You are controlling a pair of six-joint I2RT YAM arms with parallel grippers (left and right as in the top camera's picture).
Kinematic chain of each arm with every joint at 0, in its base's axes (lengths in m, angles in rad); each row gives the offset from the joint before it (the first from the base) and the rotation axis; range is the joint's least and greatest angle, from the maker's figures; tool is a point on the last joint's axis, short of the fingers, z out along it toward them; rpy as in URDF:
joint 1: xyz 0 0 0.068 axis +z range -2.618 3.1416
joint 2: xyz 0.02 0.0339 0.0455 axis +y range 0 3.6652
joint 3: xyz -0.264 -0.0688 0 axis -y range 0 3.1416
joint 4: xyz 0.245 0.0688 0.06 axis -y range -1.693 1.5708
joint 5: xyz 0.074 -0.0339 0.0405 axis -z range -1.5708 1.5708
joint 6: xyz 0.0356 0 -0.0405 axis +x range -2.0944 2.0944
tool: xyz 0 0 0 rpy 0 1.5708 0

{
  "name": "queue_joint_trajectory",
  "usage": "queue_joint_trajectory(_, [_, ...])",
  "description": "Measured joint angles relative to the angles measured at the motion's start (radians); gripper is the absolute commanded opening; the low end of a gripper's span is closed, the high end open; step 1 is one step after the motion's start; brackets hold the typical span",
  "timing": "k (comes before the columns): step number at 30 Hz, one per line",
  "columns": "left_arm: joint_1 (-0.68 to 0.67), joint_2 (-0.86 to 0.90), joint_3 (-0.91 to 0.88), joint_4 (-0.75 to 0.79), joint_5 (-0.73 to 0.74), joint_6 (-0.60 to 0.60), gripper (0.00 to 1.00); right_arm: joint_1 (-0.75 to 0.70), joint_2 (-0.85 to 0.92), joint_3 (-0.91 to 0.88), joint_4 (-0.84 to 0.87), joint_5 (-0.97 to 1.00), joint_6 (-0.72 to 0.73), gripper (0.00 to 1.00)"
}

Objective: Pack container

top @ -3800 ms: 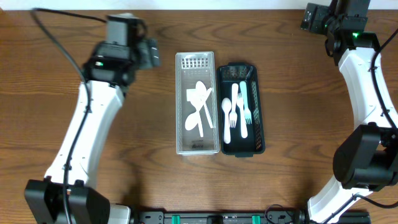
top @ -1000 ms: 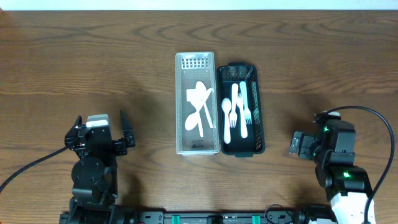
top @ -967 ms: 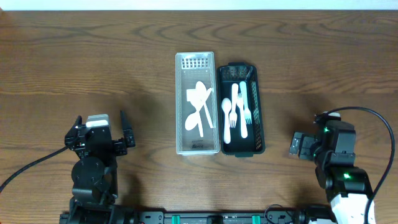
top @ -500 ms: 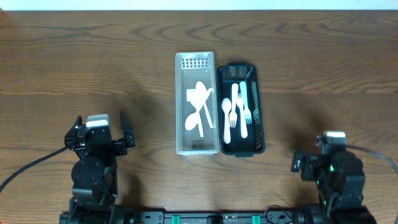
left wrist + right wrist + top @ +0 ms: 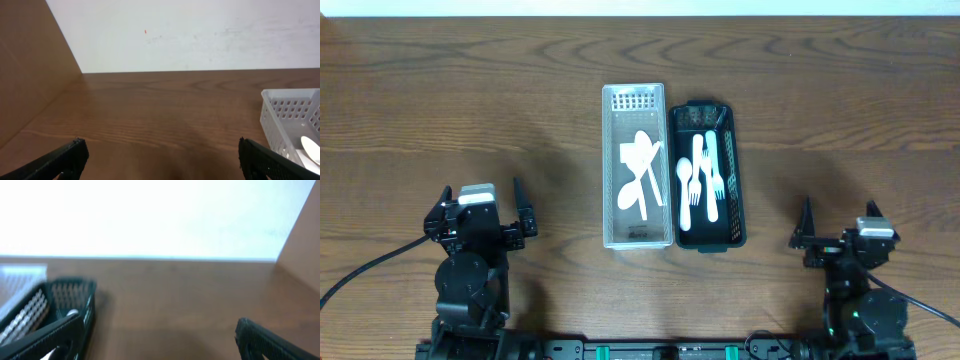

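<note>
A white slotted tray [image 5: 608,160] holds white plastic spoons [image 5: 640,175]. Beside it on the right, a black tray [image 5: 738,200] holds white plastic forks [image 5: 705,180]. My left gripper [image 5: 482,195] hovers high at the front left of the table, open and empty, far from the trays. My right gripper [image 5: 840,218] is moving in the air at the front right, open and empty. The left wrist view shows the white tray's corner [image 5: 292,115] at the right. The right wrist view shows the black tray [image 5: 70,300] at the left, blurred.
The wooden table [image 5: 470,90] spreads around both trays. A white wall [image 5: 200,35] stands behind the far edge. A brown panel [image 5: 25,75] rises at the left in the left wrist view, and another [image 5: 305,235] at the right in the right wrist view.
Both arms have come down from the far corners to the table's front edge. In the last second the right gripper has turned to face forward with its fingers apart. The left arm is still.
</note>
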State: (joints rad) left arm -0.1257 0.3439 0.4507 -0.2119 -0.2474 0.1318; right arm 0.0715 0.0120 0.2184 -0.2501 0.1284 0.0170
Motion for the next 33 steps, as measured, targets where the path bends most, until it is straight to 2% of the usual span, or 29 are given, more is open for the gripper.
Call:
queue_joint_trajectory(3, [0.0,0.0,0.0,0.0,0.0,0.0,0.98,0.0,0.0,-0.095,0.119,-0.001,0.0,0.99])
queue_joint_trajectory(7, [0.0,0.0,0.0,0.0,0.0,0.0,0.98,0.0,-0.001,-0.182,0.135,-0.001,0.001,0.99])
queue_joint_trajectory(33, [0.0,0.0,0.0,0.0,0.0,0.0,0.98,0.0,0.0,-0.188,0.143,-0.001,0.001,0.99])
